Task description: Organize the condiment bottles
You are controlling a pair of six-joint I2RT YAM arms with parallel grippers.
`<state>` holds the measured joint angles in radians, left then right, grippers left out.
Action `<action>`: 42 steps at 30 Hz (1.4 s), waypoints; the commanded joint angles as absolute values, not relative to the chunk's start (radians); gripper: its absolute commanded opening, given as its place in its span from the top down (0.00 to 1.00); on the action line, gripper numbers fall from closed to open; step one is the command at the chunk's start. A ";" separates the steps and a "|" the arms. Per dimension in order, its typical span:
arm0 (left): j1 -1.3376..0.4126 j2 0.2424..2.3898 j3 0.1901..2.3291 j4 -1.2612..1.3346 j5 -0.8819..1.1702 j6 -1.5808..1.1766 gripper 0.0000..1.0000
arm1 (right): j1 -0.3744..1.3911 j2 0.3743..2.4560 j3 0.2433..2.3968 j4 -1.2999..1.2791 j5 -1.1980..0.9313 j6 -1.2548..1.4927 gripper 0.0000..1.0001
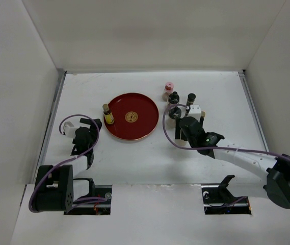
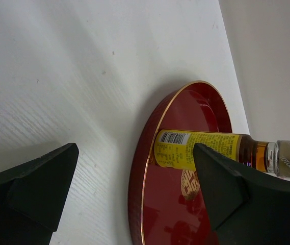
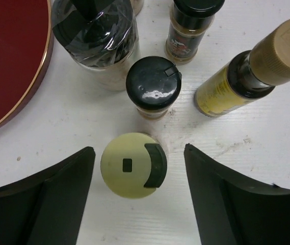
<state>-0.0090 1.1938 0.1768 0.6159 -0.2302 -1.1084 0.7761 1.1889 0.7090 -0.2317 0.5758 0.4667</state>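
Note:
A yellow-labelled amber bottle (image 1: 107, 114) stands on the left rim area of the round red tray (image 1: 145, 109). My left gripper (image 1: 89, 124) is open just left of it. In the left wrist view the bottle (image 2: 185, 149) stands on the tray (image 2: 157, 214) ahead of the open gripper (image 2: 134, 186), untouched. My right gripper (image 1: 183, 125) hangs open over the bottle cluster. In the right wrist view it (image 3: 137, 153) straddles a cream-capped bottle (image 3: 127, 166) without touching. Beyond stand a black-capped bottle (image 3: 153, 87), a wrapped black-topped bottle (image 3: 95, 30), another black-capped one (image 3: 190, 25) and a tan-capped yellow bottle (image 3: 236, 84).
A pink-capped bottle (image 1: 169, 88) and black-capped ones (image 1: 174, 97) (image 1: 191, 97) stand behind the right gripper, right of the tray. The tray edge (image 3: 12, 76) lies left of the cluster. White walls enclose the table.

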 commanded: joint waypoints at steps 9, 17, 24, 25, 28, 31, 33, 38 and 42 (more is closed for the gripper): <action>-0.008 1.198 0.189 0.684 -0.218 -1.121 0.00 | 0.766 1.218 0.813 -0.281 0.552 0.474 0.52; -0.004 1.198 0.184 0.684 -0.218 -1.129 0.00 | 0.830 1.158 0.939 -0.388 0.554 0.469 0.56; -0.004 1.201 0.186 0.684 -0.216 -1.131 0.00 | 0.913 1.325 1.153 -0.281 0.436 0.443 0.55; -0.004 1.200 0.184 0.684 -0.216 -1.131 0.00 | 0.916 1.369 1.187 -0.241 0.411 0.436 0.55; -0.001 1.192 0.181 0.684 -0.216 -1.131 0.00 | 0.918 1.529 1.297 -0.106 0.364 0.384 0.55; -0.001 1.189 0.179 0.684 -0.216 -1.131 0.00 | 0.912 1.705 1.444 -0.016 0.351 0.322 0.55; -0.001 1.187 0.179 0.684 -0.216 -1.131 0.00 | 0.894 1.826 1.564 -0.002 0.347 0.299 0.55; -0.005 1.196 0.181 0.690 -0.216 -1.131 0.00 | 0.880 2.083 1.830 0.018 0.336 0.239 0.55; -0.007 1.207 0.181 0.699 -0.216 -1.134 0.00 | 0.878 2.218 1.972 0.031 0.334 0.230 0.53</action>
